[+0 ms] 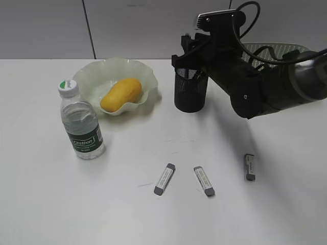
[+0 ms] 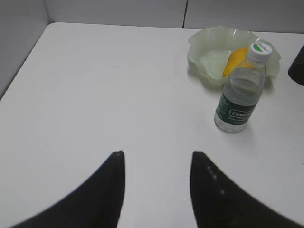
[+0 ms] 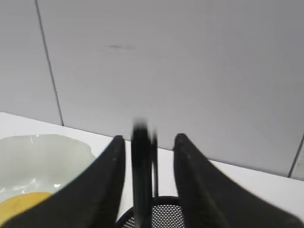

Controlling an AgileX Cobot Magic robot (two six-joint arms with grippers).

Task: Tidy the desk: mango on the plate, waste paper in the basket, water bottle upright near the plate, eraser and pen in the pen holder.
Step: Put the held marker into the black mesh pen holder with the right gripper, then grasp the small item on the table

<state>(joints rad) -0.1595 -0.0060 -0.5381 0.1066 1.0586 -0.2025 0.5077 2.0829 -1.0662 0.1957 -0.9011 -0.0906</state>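
The yellow mango point(image 1: 121, 95) lies in the wavy pale green plate point(image 1: 92, 76). The water bottle point(image 1: 82, 125) stands upright in front of the plate. My right gripper point(image 1: 193, 64) hovers over the black mesh pen holder point(image 1: 190, 94). In the right wrist view its jaws point(image 3: 149, 137) are apart, with a blurred black pen point(image 3: 141, 175) upright between them above the holder's rim point(image 3: 166, 213). Three grey-and-white erasers point(image 1: 164, 179) point(image 1: 204, 180) point(image 1: 249, 167) lie on the desk point(image 1: 51, 204). My left gripper point(image 2: 156, 154) is open and empty over bare desk. The waste paper is out of view.
The green basket point(image 1: 278, 50) stands at the back right, mostly hidden behind my right arm. The left wrist view shows the bottle point(image 2: 240, 95), the plate point(image 2: 202, 47) and the mango point(image 2: 232, 59) at its upper right. A grey wall runs along the desk's far edge.
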